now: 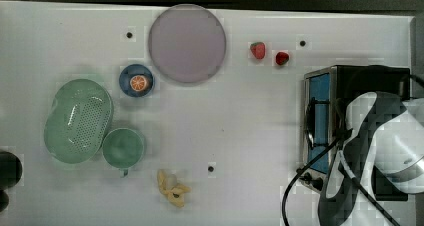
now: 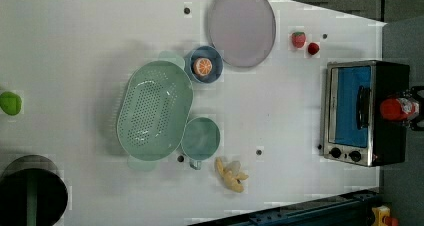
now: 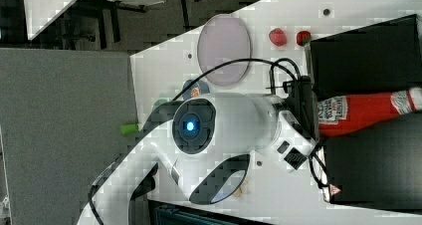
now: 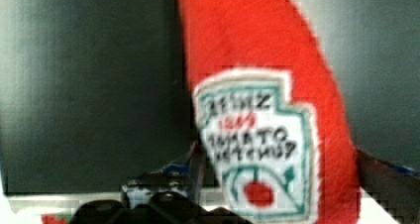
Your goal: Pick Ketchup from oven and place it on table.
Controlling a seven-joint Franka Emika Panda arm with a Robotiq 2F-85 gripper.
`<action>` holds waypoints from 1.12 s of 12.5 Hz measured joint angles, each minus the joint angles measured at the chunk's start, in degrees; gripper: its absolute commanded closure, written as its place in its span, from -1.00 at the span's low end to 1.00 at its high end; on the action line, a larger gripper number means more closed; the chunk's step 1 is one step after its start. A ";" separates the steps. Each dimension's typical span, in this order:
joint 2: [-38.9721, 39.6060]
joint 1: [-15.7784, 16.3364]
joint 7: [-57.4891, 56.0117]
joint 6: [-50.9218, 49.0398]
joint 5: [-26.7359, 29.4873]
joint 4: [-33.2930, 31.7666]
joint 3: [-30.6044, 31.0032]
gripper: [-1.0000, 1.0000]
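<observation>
Grasp step is in hand: the tool (image 4: pixel 277 169) is placed around the Heinz tomato ketchup bottle (image 4: pixel 262 110), which lies on top of the black toaster oven (image 2: pixel 390 81), not inside it; the oven's blue glass door is seen shut. In the wrist view one dark finger (image 4: pixel 198 159) is seen against the label edge and the other (image 4: pixel 386 172) against the bottle's far flank, so the bottle sits between the fingers. Whether the tool is clenched hard on the bottle or only bracketing it cannot be told; no lift is visible, the bottle is judged to be resting on the oven top. In the right view the label end lies nearest the tool, with the rest of the bottle reaching away from it over the oven roof. Next move, as a judgement: grip to be confirmed, then the bottle raised clear of the oven roof and carried over to open white worktop (image 1: pixel 240 121), ahead of the oven door, clear of the strawberries (image 1: pixel 258 50) and the grey plate (image 1: pixel 187 43). Risk: the round plastic body may roll or slip if pinched off-centre.
</observation>
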 measured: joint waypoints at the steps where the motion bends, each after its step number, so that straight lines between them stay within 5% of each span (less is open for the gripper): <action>1: 0.67 0.05 -0.06 0.45 -0.24 0.84 -0.81 -0.21; 4: -0.29 -1.64 -0.04 0.48 1.11 0.39 -0.95 -0.21; 6: -0.62 -2.55 -0.04 -4.70 -0.59 5.71 -1.12 -0.21; 8: -2.10 -1.26 -0.12 -6.59 -7.20 6.71 -1.82 -0.21; 11: -8.97 0.29 -0.12 -25.73 -7.58 9.74 4.08 -0.21; 14: -16.05 10.54 -0.02 -24.76 -5.05 17.23 13.04 -0.21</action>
